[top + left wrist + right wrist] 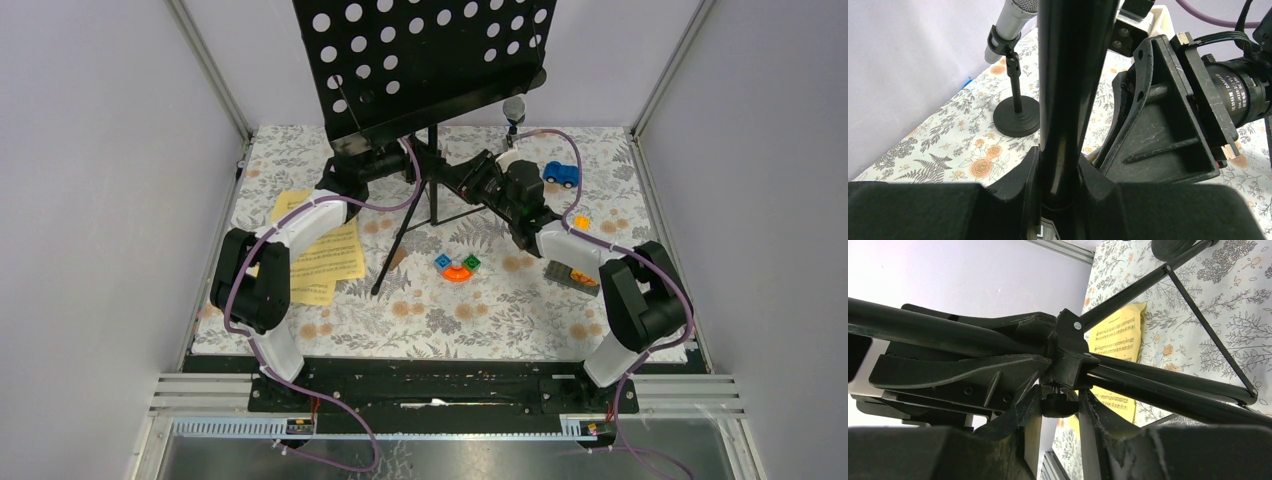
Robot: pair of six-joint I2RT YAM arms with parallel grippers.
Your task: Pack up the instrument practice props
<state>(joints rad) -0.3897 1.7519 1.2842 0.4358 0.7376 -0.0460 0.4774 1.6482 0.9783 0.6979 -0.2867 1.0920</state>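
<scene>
The black perforated music rack [430,60] stands at the back centre on its tripod legs [400,245]. My left gripper [403,160] is shut on its upright pole [1068,90], with the jaws pressed on both sides. My right gripper [463,180] is shut on the small black knob [1060,405] at the tripod hub [1068,347]. Yellow sheet-music pages [322,252] lie flat at the left and also show in the right wrist view [1118,335]. The silver microphone [1008,27] sits in a black round-based holder [1016,117] at the back, to the right of the rack's pole. The black microphone is out of view.
A small blue toy car [561,173] stands at the back right. An orange curved block [457,270] lies in the middle, and a dark grey block [572,276] at the right. The enclosure's walls stand close on three sides. My right arm's wrist [1168,115] is close beside the pole.
</scene>
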